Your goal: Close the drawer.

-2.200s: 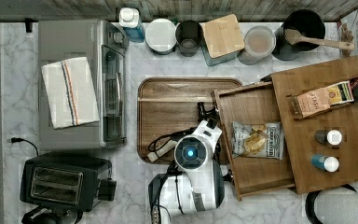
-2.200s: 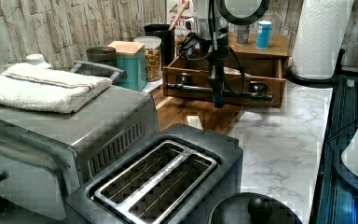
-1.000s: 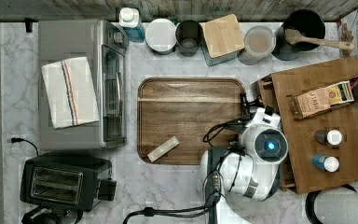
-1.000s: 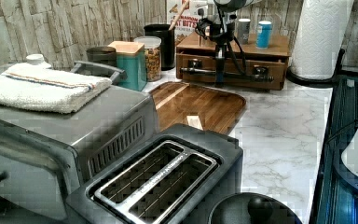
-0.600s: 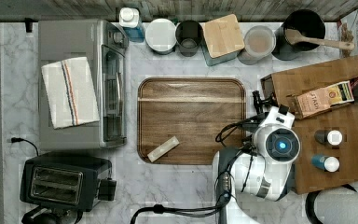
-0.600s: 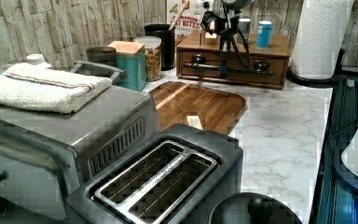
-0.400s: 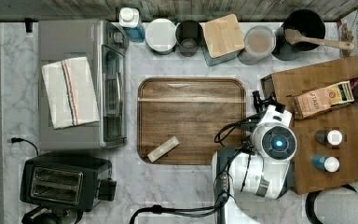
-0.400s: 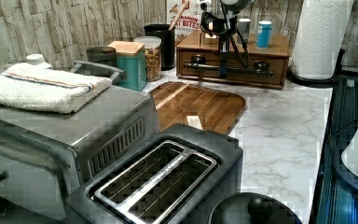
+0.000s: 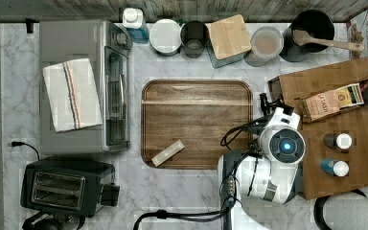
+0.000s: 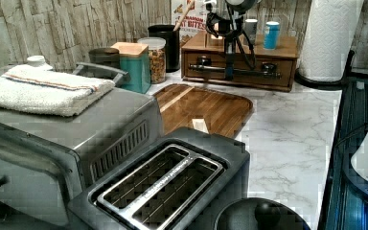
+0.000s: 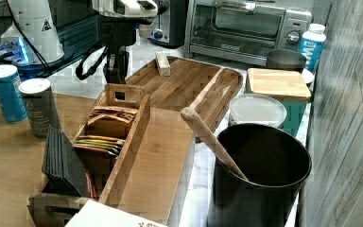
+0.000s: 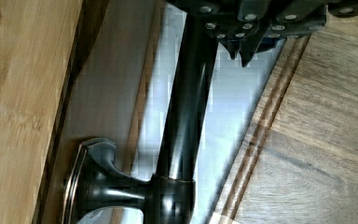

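From my chair the drawer looks pushed in flush with the front of the wooden cabinet, upper middle of the left view and far right edge of the top view, so I'd call this basically done. The gripper hangs right in front of the drawer's dark bar handle; in the wrist view the bar runs just under the jaws, but I honestly can't tell if they're spread or pinching it. Handling-wise I'd guess it's a light, stiff wooden box on plain slides, nothing fragile, and the metal bar looks smooth and a bit slippery. Best place to work it is the middle of that bar, or just a flat push on the drawer face, so it doesn't rack sideways. The serving tray sits on the marble table just beside the arm, so back out carefully.
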Action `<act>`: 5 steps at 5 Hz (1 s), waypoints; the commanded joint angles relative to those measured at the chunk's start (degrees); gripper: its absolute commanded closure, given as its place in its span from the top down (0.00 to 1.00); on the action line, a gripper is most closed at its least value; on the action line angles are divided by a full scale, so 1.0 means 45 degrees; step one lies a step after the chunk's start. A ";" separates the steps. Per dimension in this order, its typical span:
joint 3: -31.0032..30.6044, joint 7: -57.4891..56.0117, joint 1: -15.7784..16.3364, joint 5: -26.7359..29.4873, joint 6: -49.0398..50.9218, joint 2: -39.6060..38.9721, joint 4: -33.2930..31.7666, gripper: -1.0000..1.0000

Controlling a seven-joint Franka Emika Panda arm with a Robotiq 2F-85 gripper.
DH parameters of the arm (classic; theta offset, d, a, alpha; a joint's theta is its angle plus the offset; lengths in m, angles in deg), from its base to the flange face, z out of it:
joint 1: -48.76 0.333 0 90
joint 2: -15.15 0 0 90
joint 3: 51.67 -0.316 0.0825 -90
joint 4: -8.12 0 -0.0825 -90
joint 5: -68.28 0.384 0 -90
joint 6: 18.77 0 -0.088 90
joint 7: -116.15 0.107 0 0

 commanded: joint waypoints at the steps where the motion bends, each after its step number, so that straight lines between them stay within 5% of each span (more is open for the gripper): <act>1: 0.1394 0.0747 -0.1064 -0.0262 -0.0361 0.0256 0.2879 0.00; 5: 0.1405 0.0752 -0.1053 -0.0258 -0.0360 0.0257 0.2877 0.00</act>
